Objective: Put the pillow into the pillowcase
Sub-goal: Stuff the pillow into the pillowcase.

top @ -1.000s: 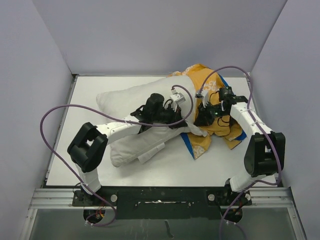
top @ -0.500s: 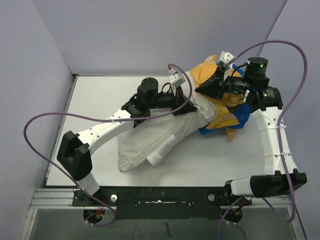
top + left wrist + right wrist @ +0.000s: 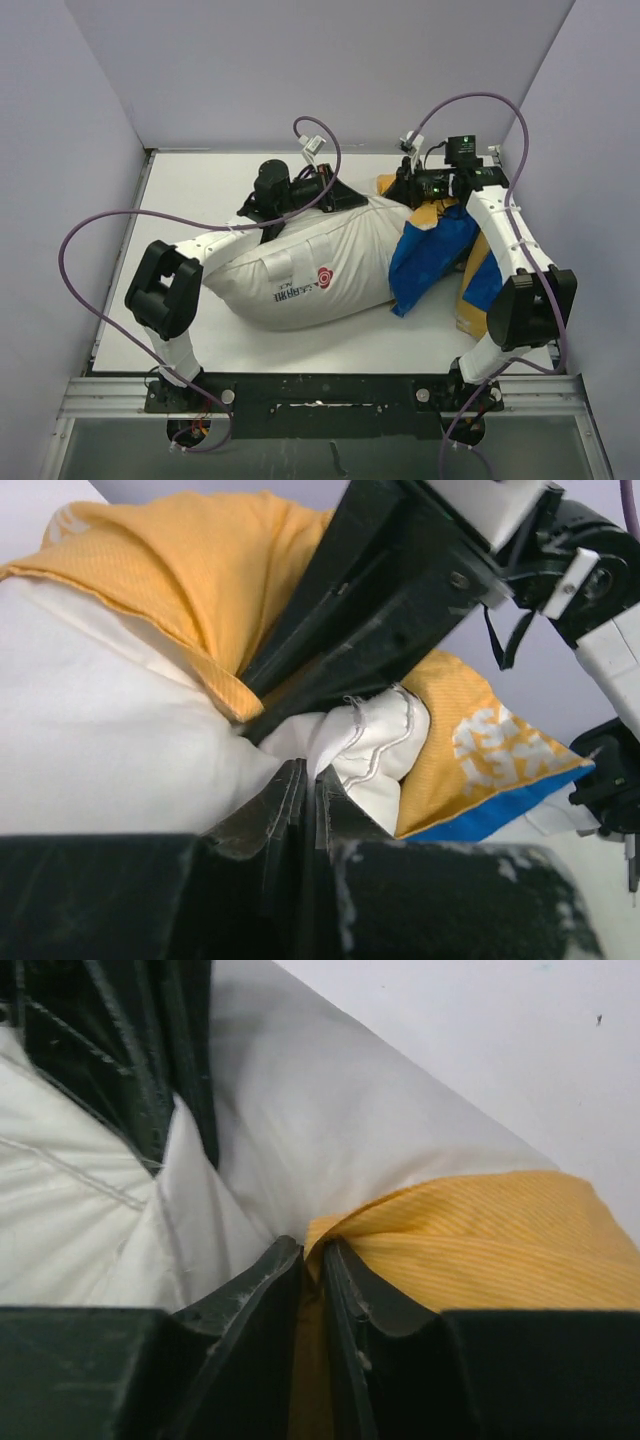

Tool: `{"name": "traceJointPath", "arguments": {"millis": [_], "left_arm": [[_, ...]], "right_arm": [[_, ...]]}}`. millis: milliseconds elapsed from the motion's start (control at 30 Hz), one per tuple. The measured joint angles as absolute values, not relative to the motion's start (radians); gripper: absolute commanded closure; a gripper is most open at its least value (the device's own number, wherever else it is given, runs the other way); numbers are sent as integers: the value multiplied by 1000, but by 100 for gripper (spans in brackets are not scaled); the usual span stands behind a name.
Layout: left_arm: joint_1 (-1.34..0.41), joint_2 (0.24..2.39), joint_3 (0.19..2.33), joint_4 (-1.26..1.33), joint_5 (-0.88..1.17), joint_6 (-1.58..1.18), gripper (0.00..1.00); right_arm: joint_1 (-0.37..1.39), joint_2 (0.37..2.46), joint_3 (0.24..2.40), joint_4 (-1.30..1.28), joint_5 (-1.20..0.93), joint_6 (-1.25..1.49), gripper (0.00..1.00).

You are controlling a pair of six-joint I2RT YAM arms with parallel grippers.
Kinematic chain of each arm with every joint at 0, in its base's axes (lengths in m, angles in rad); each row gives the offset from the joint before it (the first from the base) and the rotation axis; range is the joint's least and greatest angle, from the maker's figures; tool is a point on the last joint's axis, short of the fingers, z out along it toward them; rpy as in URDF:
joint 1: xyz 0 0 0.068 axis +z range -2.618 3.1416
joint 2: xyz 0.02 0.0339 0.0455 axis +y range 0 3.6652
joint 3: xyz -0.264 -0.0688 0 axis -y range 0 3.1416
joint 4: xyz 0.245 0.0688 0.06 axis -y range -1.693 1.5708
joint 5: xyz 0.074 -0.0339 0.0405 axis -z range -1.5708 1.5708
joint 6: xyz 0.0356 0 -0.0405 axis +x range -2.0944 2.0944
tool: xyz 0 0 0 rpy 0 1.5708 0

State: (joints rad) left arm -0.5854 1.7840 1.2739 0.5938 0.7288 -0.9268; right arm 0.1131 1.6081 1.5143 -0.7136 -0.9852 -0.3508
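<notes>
The pillow lies across the middle of the table, its right end covered by the pillowcase, whose blue side drapes toward the table's right edge. The left gripper is pinched tight on the pillow's seamed corner. Just beside it, the right gripper is all but closed on the pillowcase's yellow hem. Bare tabletop lies to the left and along the near edge.

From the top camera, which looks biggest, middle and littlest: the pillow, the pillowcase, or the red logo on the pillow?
1. pillow: biggest.
2. pillowcase: looks smaller, but it is bunched up, so its real size may be bigger.
3. red logo: tiniest by far.
</notes>
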Motion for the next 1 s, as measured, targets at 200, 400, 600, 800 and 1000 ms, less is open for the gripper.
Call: {"name": "traceJointPath", "arguments": {"millis": [200,400,600,800,1000], "left_arm": [[-585,1824,1286,625,727,-974,100],[-583,1828,1293,625,704,-955,100],[-588,1828,1293,626,674,-931,100],[-590,1827,1286,640,667,-929,100],[-595,1827,1285,649,666,-929,100]], "right_arm": [[101,1520,1529,-763,-1013,-427,26],[-43,1251,1520,-849,-1093,-437,6],[-64,1012,1419,-916,-1086,-443,2],[-66,933,1293,-991,-1005,-472,2],[-54,961,1107,-914,-877,-366,2]]}}
